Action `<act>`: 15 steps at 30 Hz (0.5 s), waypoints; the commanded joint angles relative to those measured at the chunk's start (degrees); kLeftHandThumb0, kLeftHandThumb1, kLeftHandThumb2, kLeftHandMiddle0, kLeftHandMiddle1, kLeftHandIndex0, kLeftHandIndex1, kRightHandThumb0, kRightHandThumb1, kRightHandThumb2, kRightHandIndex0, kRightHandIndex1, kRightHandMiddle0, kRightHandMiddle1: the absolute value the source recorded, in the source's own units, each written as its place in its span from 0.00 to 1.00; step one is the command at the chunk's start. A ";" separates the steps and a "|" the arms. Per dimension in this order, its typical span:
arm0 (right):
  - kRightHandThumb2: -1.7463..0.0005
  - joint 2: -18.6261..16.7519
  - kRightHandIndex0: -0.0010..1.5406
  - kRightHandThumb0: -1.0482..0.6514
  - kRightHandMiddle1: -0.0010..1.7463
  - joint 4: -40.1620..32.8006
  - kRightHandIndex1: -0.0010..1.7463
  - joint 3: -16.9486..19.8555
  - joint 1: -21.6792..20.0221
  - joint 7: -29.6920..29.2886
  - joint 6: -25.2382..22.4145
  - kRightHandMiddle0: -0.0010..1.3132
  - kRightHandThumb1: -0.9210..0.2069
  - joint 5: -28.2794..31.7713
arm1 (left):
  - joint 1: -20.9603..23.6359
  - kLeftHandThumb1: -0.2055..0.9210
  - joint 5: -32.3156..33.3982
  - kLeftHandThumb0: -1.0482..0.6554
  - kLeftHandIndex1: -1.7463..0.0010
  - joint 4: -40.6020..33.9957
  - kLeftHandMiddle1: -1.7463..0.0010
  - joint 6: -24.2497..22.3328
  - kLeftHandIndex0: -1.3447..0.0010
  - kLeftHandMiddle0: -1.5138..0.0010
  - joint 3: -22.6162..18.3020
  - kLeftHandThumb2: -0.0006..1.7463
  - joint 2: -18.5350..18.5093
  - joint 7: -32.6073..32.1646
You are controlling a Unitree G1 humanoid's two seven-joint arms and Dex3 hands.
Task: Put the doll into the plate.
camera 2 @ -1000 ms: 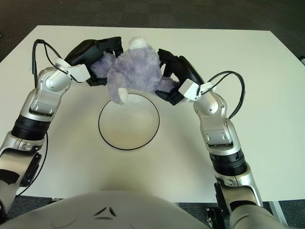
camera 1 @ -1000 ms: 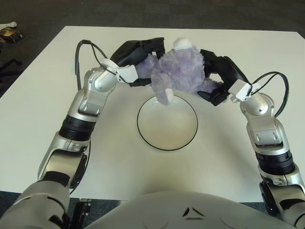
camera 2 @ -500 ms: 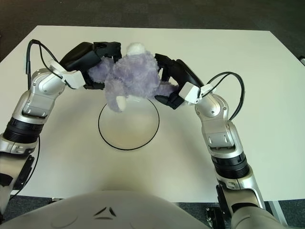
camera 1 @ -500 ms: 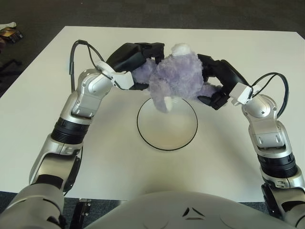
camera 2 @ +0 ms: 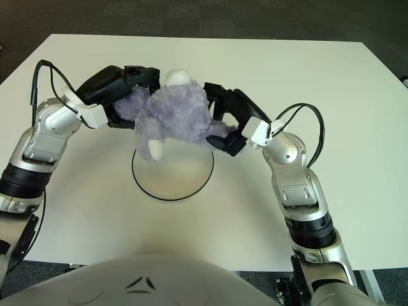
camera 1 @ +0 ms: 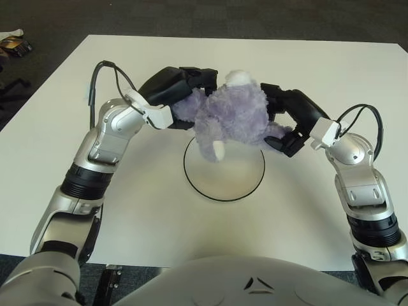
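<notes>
A fluffy purple doll (camera 1: 231, 120) with white paws is held in the air between both hands, above the far half of the plate (camera 1: 224, 168). The plate is a shallow white dish with a dark rim, lying on the white table. My left hand (camera 1: 180, 95) is shut on the doll's left side, and my right hand (camera 1: 285, 122) is shut on its right side. One white-tipped leg hangs down over the plate's far left part. The doll hides the plate's far rim.
The white table (camera 1: 76, 172) stretches around the plate on all sides. Dark floor lies beyond the far edge, with a small object (camera 1: 14, 44) at the far left off the table. Black cables loop from both forearms.
Both hands have carried the doll toward me and lower, so it now hangs slightly further over the plate. Both grips have held.
</notes>
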State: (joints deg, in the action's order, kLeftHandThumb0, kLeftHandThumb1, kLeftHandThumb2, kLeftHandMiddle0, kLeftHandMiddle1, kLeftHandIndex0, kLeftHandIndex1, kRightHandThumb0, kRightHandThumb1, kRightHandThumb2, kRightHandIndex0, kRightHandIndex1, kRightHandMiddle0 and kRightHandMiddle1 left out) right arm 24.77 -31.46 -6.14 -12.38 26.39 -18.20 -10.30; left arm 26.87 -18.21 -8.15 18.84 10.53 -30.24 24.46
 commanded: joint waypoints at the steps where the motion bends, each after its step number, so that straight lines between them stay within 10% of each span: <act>1: 0.01 1.18 0.60 0.62 1.00 -1.69 0.97 0.39 -0.10 0.70 -0.84 0.50 0.87 0.11 | -0.75 0.22 0.06 0.61 0.00 -1.13 0.06 -0.70 0.55 0.45 -0.60 0.91 -0.92 1.17; 15: 0.00 3.59 0.59 0.61 0.96 -5.13 1.00 -1.27 0.21 1.51 -4.75 0.55 0.89 -4.11 | -2.21 0.26 -2.63 0.61 0.21 -6.79 0.00 -9.56 0.41 0.52 -0.57 0.84 -1.18 4.09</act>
State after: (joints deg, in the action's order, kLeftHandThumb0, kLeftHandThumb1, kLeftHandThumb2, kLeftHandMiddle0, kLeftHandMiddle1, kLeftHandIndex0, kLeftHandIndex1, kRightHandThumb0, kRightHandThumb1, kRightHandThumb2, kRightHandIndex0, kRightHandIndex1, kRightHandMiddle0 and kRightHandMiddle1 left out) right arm 26.99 -35.11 -6.81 -12.32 27.54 -21.33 -12.73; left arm 25.01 -20.35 -13.43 11.13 10.26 -30.76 27.48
